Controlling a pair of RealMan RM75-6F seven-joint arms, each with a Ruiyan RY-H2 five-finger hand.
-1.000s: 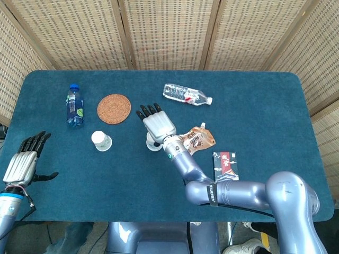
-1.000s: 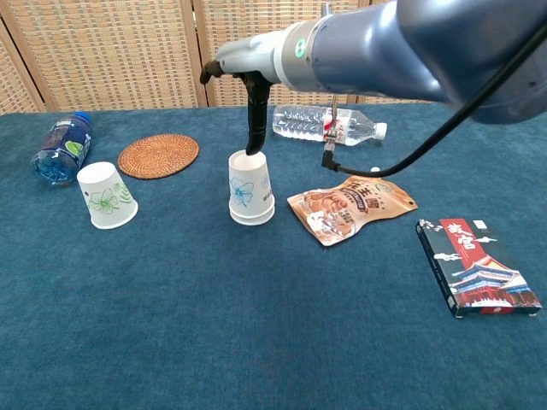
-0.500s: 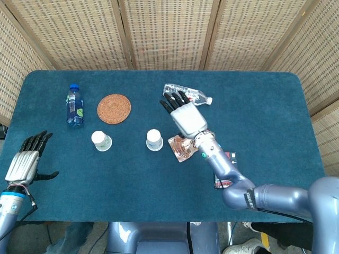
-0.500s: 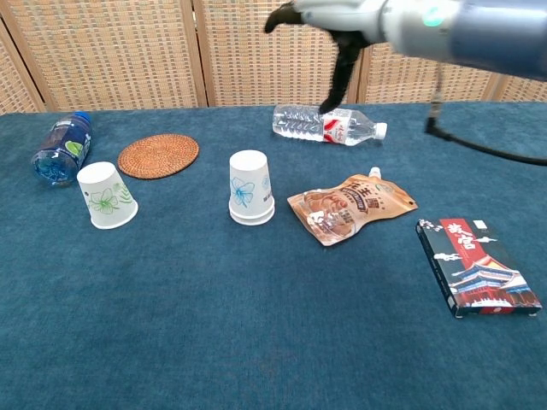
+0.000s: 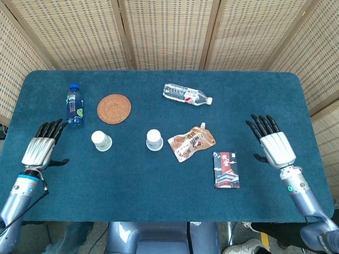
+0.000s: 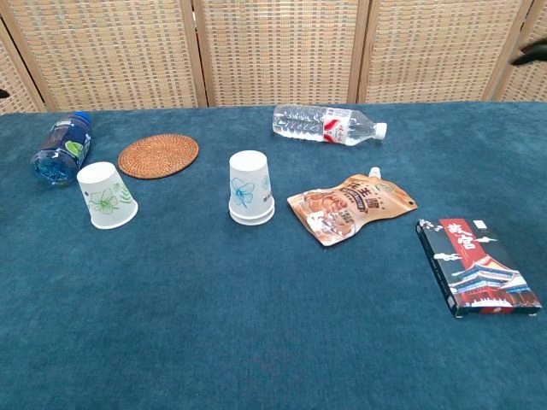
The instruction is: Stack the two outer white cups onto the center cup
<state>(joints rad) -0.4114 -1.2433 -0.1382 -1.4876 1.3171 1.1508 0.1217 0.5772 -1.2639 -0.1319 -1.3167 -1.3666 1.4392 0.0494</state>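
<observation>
Two robot hands, left (image 5: 38, 151) and right (image 5: 276, 146), I hold spread and empty, flanking stacked cups (image 5: 154, 139) and a lone cup (image 5: 100, 141).

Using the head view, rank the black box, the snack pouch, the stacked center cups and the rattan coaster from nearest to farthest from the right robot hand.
Measured from the right robot hand:
1. Black box, just to its left.
2. Snack pouch, mid-table.
3. Stacked center cups, left of the pouch.
4. Rattan coaster, far left, toward the back.
</observation>
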